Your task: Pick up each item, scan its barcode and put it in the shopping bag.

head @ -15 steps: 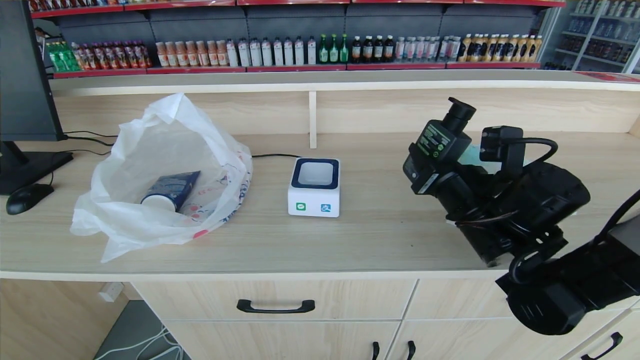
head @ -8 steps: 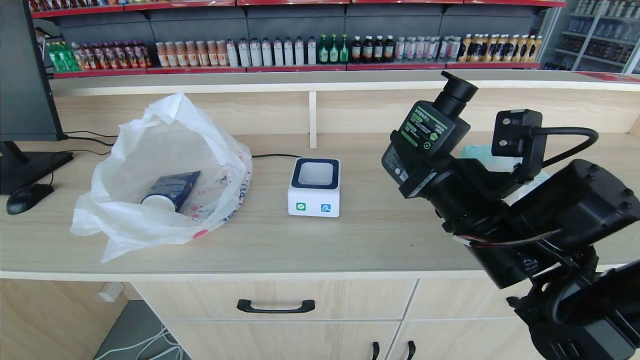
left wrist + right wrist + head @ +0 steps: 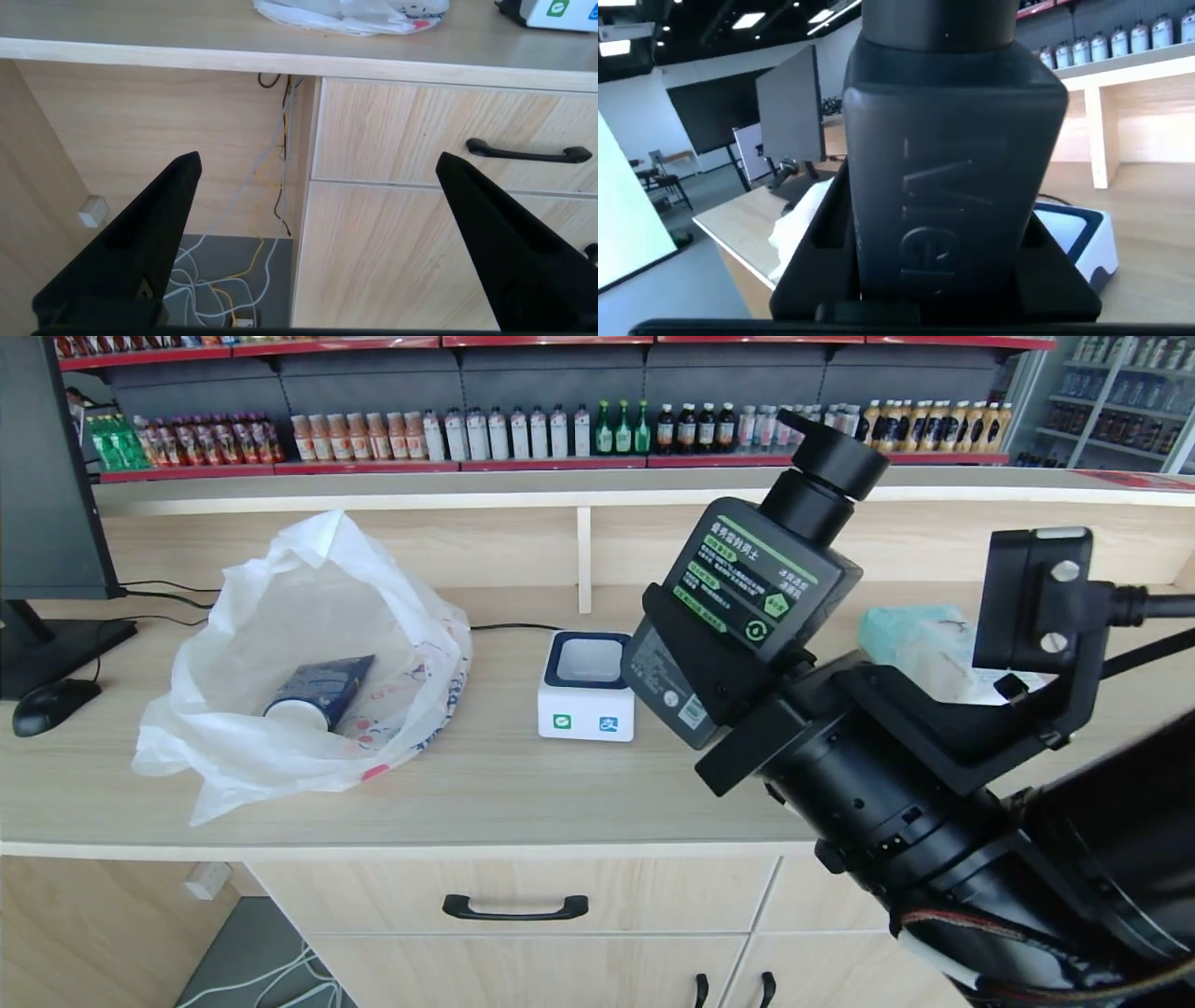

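My right end effector [image 3: 724,709] clamps the black pump bottle [image 3: 752,583] above the worktop [image 3: 560,784], tilted, I judge, to face its barcode toward the scanner [image 3: 586,686]. The shopping bag [image 3: 280,607] gapes nearby. The left end effector [image 3: 318,163] hangs spread apart.

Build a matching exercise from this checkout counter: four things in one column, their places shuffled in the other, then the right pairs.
Things
1. black pump bottle
2. dark blue tube
3. white scanner
4. computer mouse

Places
A. on the counter at the robot's far left, by the monitor stand
B. lying inside the shopping bag
C. held in the right gripper, above the counter
D. standing on the counter just right of the bag

Pairs: 1-C, 2-B, 3-D, 4-A
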Controlling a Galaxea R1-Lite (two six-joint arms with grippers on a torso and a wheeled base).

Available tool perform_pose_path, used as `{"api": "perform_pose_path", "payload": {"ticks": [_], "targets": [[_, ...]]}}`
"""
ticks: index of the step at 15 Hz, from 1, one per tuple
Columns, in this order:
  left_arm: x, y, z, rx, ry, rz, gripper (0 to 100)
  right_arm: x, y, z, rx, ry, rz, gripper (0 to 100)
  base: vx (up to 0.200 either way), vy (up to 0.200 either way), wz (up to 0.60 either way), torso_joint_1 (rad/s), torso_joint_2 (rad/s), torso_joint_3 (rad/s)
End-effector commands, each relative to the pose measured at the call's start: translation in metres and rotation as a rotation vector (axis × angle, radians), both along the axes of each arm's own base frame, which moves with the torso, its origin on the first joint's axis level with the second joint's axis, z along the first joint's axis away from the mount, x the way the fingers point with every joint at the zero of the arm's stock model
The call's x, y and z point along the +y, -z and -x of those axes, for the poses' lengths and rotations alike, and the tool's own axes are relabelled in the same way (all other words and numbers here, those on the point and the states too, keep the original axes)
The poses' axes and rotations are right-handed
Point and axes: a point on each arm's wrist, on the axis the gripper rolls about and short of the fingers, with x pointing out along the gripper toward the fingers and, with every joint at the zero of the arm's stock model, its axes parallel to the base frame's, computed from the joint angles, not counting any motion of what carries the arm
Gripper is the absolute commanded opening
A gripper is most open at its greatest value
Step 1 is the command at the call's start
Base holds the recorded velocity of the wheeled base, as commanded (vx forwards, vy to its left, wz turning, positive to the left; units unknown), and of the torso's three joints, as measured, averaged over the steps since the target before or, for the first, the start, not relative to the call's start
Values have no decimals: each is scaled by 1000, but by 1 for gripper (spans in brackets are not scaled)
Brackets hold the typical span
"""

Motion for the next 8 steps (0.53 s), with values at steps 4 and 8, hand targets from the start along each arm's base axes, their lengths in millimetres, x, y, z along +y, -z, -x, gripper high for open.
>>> {"api": "perform_pose_path", "payload": {"ticks": [4, 8], "targets": [[0, 0, 0, -2, 0, -6, 100, 11, -5, 39, 51, -176, -73, 0, 0, 0, 0, 0, 0, 0], [0, 0, 0, -1, 1, -43, 100, 20, -10, 59, 97, -295, -136, 0, 0, 0, 0, 0, 0, 0]]}}
